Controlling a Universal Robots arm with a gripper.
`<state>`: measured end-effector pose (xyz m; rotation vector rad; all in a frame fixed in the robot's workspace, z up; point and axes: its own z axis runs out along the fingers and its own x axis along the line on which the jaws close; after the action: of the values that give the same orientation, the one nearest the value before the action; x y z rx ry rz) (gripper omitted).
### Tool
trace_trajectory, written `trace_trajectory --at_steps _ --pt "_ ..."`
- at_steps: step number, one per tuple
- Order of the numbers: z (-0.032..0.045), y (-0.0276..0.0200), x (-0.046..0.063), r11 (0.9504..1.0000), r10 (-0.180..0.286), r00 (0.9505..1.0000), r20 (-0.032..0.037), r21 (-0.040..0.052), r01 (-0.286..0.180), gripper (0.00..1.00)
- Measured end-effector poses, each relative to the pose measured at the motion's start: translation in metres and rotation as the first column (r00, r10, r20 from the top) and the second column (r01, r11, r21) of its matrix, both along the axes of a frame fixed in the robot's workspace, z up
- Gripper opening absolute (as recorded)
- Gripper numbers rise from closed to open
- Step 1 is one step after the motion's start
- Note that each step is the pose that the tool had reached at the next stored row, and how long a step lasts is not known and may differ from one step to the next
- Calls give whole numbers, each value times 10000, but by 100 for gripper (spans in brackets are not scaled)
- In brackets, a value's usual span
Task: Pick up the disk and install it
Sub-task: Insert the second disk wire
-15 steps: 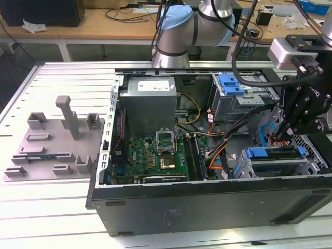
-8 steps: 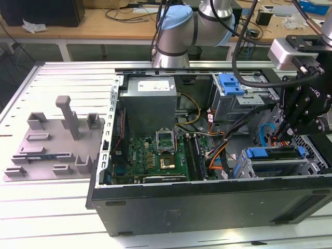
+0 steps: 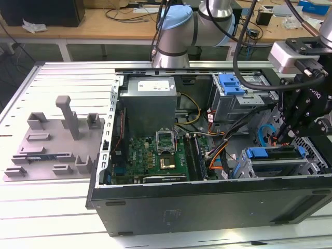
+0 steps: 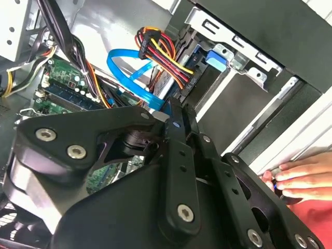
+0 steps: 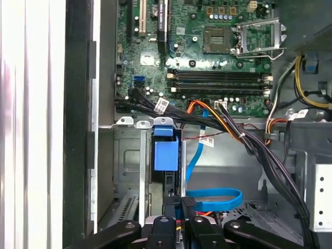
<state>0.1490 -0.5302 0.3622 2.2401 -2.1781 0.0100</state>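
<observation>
The disk (image 3: 272, 153) sits edge-up in the drive cage at the near corner of the open computer case, on the exterior view's right. The blue tab of its carrier (image 5: 166, 154) shows in both wrist views (image 4: 217, 58). My gripper (image 3: 281, 139) hangs just above the cage. Its fingers look shut, with the tips (image 5: 179, 203) meeting at the disk's cabled end. There, red, yellow and black power wires (image 4: 161, 57) and a blue flat cable (image 5: 212, 199) run right beside the tips (image 4: 174, 110). I cannot tell if the tips touch the disk.
A bare blue bracket (image 3: 231, 84) lies on the upper drive cage. The grey power-supply box (image 3: 150, 98) and the motherboard (image 3: 155, 155) take up the case's left half. A grey fixture tray (image 3: 57, 145) stands outside on the left. A person's hand (image 4: 295, 179) shows well away from the case.
</observation>
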Motion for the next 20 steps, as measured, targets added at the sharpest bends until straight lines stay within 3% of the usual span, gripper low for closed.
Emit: trace_trajectory --at_steps 4,6,8,10,16,20 --pt "-3 -2 -1 9999 101 9999 0 4 -101 16" --pt "-3 -2 0 9992 389 9992 0 1 -389 16" --pt "-5 -52 1 9991 429 9991 1 8 -429 16" --pt "-7 -67 1 9991 428 9991 1 23 -428 16" --pt "-22 -65 1 9991 427 9991 2 52 -427 16" --pt "-22 -37 2 9990 448 9990 2 52 -448 16"
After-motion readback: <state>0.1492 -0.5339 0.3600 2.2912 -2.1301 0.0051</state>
